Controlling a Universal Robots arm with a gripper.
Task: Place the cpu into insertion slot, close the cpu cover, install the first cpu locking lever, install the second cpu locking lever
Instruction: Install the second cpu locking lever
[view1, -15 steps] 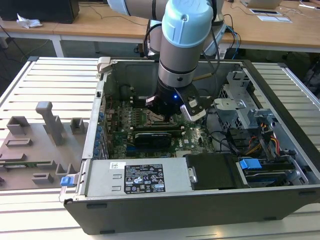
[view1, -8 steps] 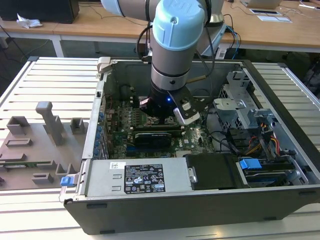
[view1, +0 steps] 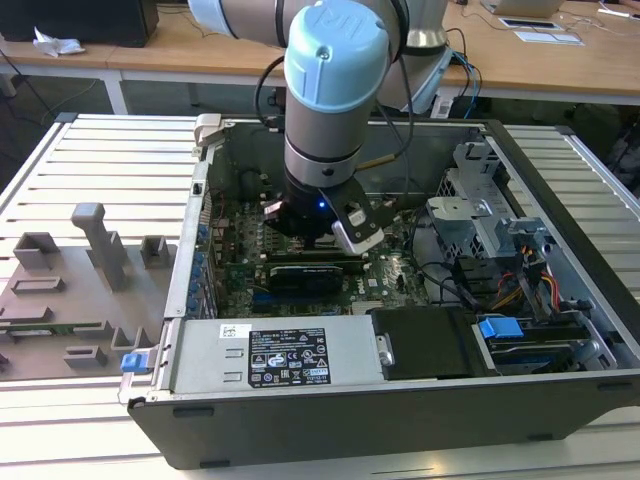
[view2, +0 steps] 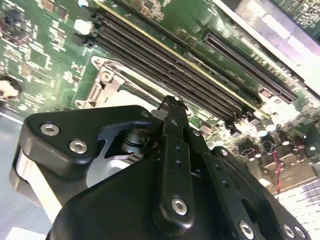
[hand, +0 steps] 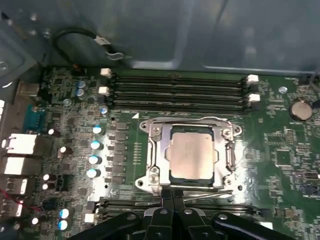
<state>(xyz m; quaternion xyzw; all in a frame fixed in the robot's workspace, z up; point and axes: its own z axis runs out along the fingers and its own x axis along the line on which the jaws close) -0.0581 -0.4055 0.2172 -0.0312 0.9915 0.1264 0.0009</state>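
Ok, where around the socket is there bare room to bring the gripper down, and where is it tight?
The cpu sits in the insertion slot under the cpu cover. Bare green board lies between the socket and the coin cell. Crowded: memory slots along one edge, capacitors on another, and the gripper at the near edge.

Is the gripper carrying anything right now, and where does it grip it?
Nothing is held. The gripper fingertips meet with nothing between them, at the edge of the cpu cover. The cpu already sits in the insertion slot.
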